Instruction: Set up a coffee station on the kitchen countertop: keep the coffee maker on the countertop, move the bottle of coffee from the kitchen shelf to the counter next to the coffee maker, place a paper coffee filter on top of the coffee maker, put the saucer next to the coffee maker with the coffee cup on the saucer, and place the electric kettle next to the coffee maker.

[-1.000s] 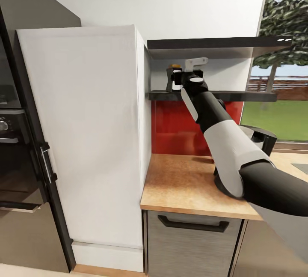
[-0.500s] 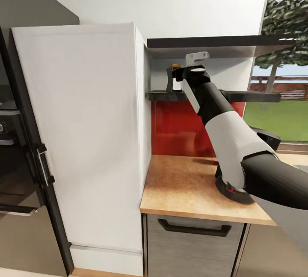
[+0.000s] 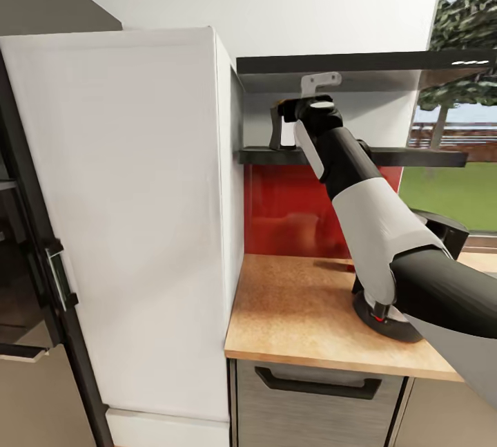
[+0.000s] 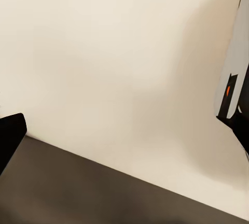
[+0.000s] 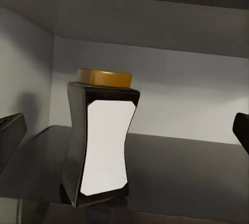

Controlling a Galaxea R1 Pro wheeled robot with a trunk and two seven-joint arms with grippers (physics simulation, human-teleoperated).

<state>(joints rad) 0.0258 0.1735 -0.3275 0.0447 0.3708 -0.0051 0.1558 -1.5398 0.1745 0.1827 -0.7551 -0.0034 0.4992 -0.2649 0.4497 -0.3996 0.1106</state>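
The kitchen shows a tall white cabinet standing flush against the left end of a wood-grain countertop, with a red backsplash behind the counter and a grey drawer with a dark handle below its front edge. To the right, a window gives onto grass and a tree. Above the backsplash a dark shelf runs along the wall under a second dark board. The bottle of coffee stands upright near the shelf's left end, close to the cabinet's side; it is a dark, waisted jar with a white label and an amber lid. The right arm reaches up from the lower right to that shelf, and the right gripper sits level with the bottle; in the right wrist view its two fingertips lie wide apart at either side of the jar, not touching it. A black round-based appliance stands on the countertop's right part, largely hidden by the arm, possibly the coffee maker. The left wrist view takes in the pale floor and a dark cabinet front; whether the left gripper is apart or together cannot be told.
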